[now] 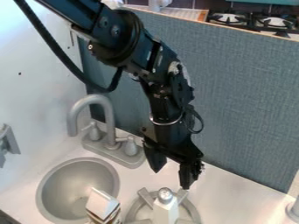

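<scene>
In the camera view, the black robot arm (163, 74) comes down from the far left, with a black cord hanging in a loop beside it. The claw (171, 176) points down, and its two fingers are apart, with a gap between them. It holds nothing. Just below it, at the near edge, is a white bottle (166, 213) with a shiny silver top (165, 195). The bottle is upright, and a round grey burner (194, 211) with flat bars shows around it. I can't tell if the bottle touches the burner. To the left of the bottle is a box (102, 205) with a white, slanted top, near the round grey sink (79, 188). On the far side of the sink is a grey tap (109, 114) with a bent neck and two small handles. All of this is on the white counter (245, 192). A big blue-grey board (245, 96) stands up behind the claw. Past the board, at the far right, is a black stove top (252, 21).
</scene>
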You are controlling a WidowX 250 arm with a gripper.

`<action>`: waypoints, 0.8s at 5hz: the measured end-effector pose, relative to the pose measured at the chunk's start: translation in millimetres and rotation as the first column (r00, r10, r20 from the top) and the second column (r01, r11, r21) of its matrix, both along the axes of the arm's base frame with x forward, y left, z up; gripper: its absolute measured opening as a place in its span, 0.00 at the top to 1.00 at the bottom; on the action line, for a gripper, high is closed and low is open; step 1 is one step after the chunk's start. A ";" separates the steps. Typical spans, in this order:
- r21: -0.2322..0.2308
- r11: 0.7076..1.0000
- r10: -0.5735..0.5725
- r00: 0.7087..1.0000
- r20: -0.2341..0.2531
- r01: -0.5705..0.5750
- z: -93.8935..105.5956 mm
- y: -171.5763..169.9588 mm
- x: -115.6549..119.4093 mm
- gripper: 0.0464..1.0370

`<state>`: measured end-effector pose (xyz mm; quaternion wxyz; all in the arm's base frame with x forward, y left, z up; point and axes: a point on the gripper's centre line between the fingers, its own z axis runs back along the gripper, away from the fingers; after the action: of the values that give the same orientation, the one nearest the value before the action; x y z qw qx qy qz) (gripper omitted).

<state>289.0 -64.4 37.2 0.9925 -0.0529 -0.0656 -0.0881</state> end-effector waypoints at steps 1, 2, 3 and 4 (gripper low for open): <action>0.006 1.000 -0.003 1.000 -0.030 0.003 -8.1 1.3 -4.8 0.03; 0.019 1.000 0.018 0.997 -0.077 -0.017 -14.1 24.5 -24.4 0.03; 0.038 0.999 0.040 0.995 -0.092 -0.037 -9.6 35.1 -37.6 0.03; 0.067 0.996 0.069 0.987 -0.147 -0.060 -15.9 51.1 -52.1 0.03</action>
<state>236.9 -13.3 21.3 0.9982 -0.0263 0.0100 -0.0536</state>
